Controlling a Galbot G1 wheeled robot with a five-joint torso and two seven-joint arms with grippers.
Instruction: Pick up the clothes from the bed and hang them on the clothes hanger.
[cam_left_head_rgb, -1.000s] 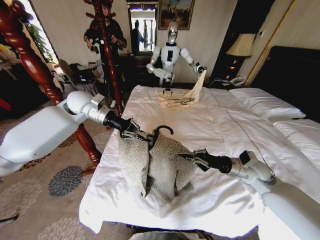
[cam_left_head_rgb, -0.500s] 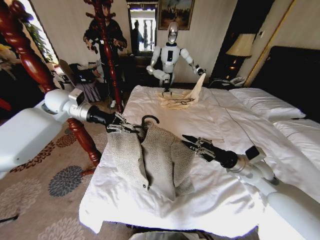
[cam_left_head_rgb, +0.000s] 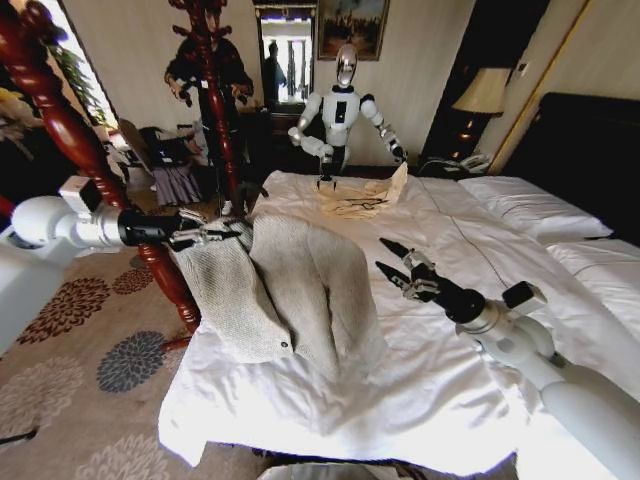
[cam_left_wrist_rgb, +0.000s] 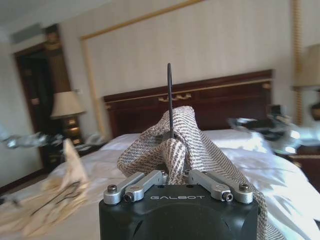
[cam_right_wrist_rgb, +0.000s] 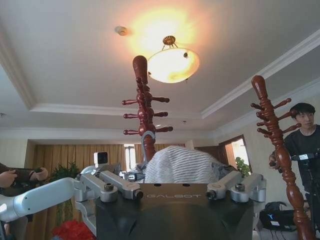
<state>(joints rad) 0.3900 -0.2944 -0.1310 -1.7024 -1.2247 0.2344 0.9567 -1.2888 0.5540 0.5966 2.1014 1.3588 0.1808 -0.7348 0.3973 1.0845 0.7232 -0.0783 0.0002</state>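
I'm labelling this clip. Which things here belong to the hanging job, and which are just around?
Job:
- cardigan on the black hanger
- left pincer gripping its top
- right pincer, open, apart
- bed

Around:
- cream garment
- other robot
- wooden post

From the head camera we looked forward and down across the bed (cam_left_head_rgb: 470, 250) from its foot. The left wrist camera sat close behind its own pincer (cam_left_wrist_rgb: 172, 181), facing the headboard (cam_left_wrist_rgb: 220, 95). The right wrist camera tilted up toward the ceiling lamp (cam_right_wrist_rgb: 172, 62), and all three views shared the cardigan (cam_left_head_rgb: 290, 290).
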